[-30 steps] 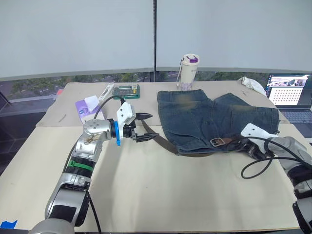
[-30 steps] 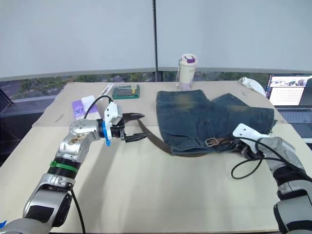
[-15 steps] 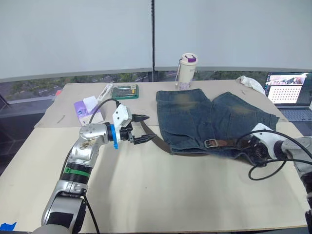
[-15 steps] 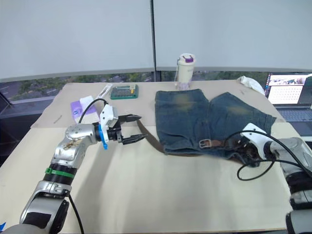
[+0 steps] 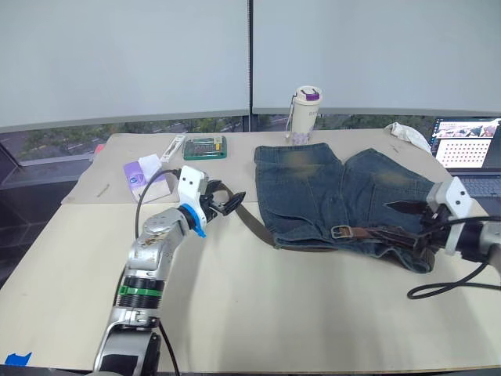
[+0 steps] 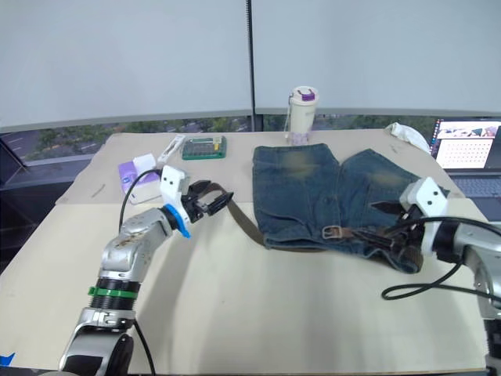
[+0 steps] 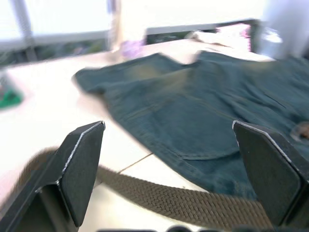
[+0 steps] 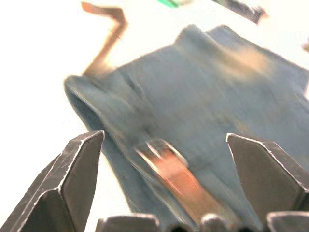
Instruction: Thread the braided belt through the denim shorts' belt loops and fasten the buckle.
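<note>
I see the desk (image 5: 258,313) spread wide and pale under everything. On its far right half lie the denim shorts (image 5: 337,196), flat, waistband toward me and the two legs pointing away toward the windows. The braided belt (image 5: 258,227) runs its long axis left to right along that near waistband: its free left end lies bare on the desk left of the shorts, slanting away toward my left gripper (image 5: 223,205), and the strap continues rightward across the waistband. The buckle (image 5: 341,232) sits on the waistband about midway, with the brown strap carrying on to the right toward my right gripper (image 5: 413,227).

My left gripper hovers just over the belt's left end, fingers spread wide with nothing between them; the left wrist view shows the strap lying below the open fingers (image 7: 84,169). My right gripper sits at the right end of the waistband, fingers also wide apart, the shorts and buckle (image 8: 159,150) ahead of it.

Beyond the shorts stands a tumbler (image 5: 305,113); a laptop (image 5: 470,157) sits at the far right.
</note>
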{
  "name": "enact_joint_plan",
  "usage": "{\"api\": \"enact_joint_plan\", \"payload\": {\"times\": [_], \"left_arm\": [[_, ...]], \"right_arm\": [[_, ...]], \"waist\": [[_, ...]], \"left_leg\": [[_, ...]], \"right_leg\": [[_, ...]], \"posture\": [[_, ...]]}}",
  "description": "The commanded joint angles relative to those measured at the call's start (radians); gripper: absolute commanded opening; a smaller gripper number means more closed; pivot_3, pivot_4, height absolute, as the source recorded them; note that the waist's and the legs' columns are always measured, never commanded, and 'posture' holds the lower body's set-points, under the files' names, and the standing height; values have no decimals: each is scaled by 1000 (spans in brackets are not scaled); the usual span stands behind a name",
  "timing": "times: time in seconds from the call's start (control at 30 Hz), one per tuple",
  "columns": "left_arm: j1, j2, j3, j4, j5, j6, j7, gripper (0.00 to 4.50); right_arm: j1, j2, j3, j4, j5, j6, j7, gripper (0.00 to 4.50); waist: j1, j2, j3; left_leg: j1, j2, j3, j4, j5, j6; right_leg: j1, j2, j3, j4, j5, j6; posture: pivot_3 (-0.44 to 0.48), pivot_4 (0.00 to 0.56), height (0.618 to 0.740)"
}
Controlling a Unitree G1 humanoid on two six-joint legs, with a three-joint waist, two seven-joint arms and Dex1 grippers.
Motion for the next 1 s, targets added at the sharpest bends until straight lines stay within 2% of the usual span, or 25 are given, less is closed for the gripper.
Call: {"api": "enact_joint_plan", "payload": {"times": [0.03, 0.1, 0.27, 0.43, 0.5, 0.7, 1.0], "left_arm": [[-100, -49, 34, 89, 58, 27, 205, 4500], [-175, -75, 50, 201, 82, 17, 298, 4500], [-310, -84, 50, 469, 149, -52, 413, 4500], [-385, -93, 126, 623, 113, -77, 482, 4500], [-410, -97, 131, 658, 102, -82, 444, 4500], [-444, -106, 43, 762, 165, -116, 290, 4500], [-528, -147, 12, 997, 221, -216, 293, 4500]], "right_arm": [[7, 40, 5, -145, 72, 49, -59, 4482], [8, 72, 36, -191, 81, 64, -89, 4482], [-8, 134, 74, -264, 143, 102, -136, 4482], [-23, 183, 98, -288, 174, 116, -193, 4482], [-15, 187, 117, -279, 150, 92, -197, 4482], [-19, 193, 136, -261, 134, 63, -206, 4482], [-34, 202, 145, -243, 124, 38, -229, 4482]], "waist": [[3, -1, 0], [9, -3, 1], [11, -4, 2], [9, -4, 1], [9, -4, 1], [13, -4, 1], [3, -5, 2]], "left_leg": [[0, 0, 0, 0, 0, 0], [0, -1, 0, 1, 0, 0], [0, -1, 0, 0, 1, -2], [-1, -1, 0, 0, 3, -5], [-1, -1, 0, -1, 3, -5], [-1, -2, 0, 0, 3, -5], [-1, -1, 0, -1, 3, -5]], "right_leg": [[0, 0, 0, 0, 0, 0], [0, 0, 0, 0, 0, 0], [0, 0, -1, -1, 1, 0], [-1, 1, -1, -1, 1, 0], [-1, 1, -1, 0, 1, 0], [-1, 0, -2, 0, 1, 0], [-2, 1, -2, 0, 1, 0]], "posture": [[0, 150, 740], [0, 150, 740], [0, 150, 740], [0, 150, 740], [0, 150, 740], [0, 150, 740], [0, 150, 740]]}}
